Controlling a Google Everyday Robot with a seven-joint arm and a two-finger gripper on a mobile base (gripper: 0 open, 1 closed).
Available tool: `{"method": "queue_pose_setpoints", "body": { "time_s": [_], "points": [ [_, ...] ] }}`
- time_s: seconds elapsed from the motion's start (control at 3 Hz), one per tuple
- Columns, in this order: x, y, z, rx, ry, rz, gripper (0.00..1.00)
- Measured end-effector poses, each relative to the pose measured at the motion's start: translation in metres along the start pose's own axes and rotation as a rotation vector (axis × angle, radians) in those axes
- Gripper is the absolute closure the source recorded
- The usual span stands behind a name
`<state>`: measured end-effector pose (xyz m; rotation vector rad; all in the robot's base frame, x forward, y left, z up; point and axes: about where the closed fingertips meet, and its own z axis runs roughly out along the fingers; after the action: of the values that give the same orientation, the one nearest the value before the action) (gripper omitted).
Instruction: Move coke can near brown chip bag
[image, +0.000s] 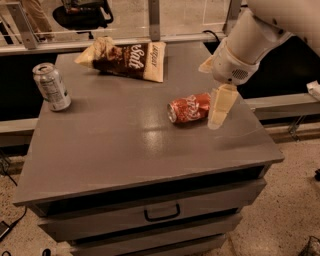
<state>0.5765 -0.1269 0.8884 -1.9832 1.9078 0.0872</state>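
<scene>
Gripper (218, 114) low over the bench (125, 150) on the right side, against the right end of the coke can (189, 108); it is spread wide open. Coke can on its side, right of centre, silver top facing left. Brown chip bag (127, 60) flat at the far edge, well apart. Silver can (51, 86) upright, far left.

Large white "Salt" lettering stands on the brown chip bag (131, 61), at the far side of the surface (125, 150). The white script on the coke can (190, 108) and the label on the silver can (51, 86), far left, cannot be read. The gripper (217, 117) hangs just right of the coke can.
</scene>
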Motion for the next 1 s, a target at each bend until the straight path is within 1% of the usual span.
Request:
{"method": "queue_pose_setpoints", "body": {
  "time_s": [0.33,0.67,1.0],
  "points": [
    [0.006,-0.002,0.019,-0.045,0.003,0.001,0.0],
    [0.011,0.001,0.04,-0.096,0.011,0.003,0.18],
    [0.008,0.001,0.049,-0.123,0.019,0.0,0.41]
  ]
}}
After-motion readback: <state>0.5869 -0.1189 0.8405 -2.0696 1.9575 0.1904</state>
